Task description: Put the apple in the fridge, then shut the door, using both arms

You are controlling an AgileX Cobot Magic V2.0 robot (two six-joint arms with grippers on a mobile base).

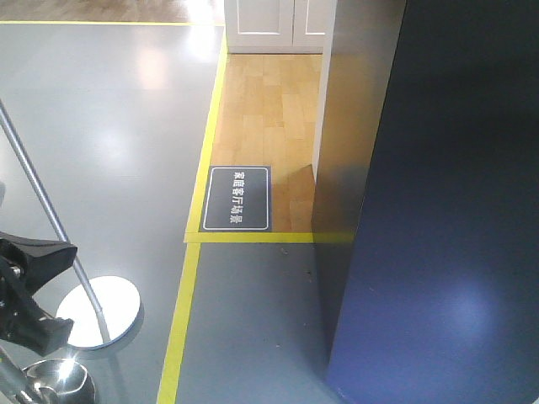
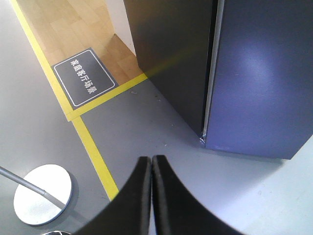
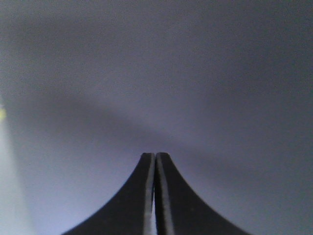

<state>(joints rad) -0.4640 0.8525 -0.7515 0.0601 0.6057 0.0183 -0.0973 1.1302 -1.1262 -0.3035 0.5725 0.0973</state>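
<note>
The fridge point(image 1: 358, 126) stands at the right, its dark grey side point(image 2: 171, 58) facing me. Its door point(image 1: 446, 219) shows only the dark blue outer face point(image 2: 264, 83), and stands partly open. The apple is out of view. My left gripper point(image 2: 152, 159) is shut and empty, hanging over the grey floor by the chrome pole, well to the left of the fridge. Part of the left arm point(image 1: 29, 286) shows at the lower left. My right gripper point(image 3: 155, 155) is shut with nothing in it, very close to a plain blue-grey surface point(image 3: 195, 73) that fills its view.
A chrome pole with a round base point(image 1: 101, 311) stands on the floor at the left point(image 2: 41, 193). Yellow tape point(image 1: 181, 311) borders a wooden floor patch with a dark floor sign point(image 1: 239, 198). White cabinets point(image 1: 269, 25) stand at the back.
</note>
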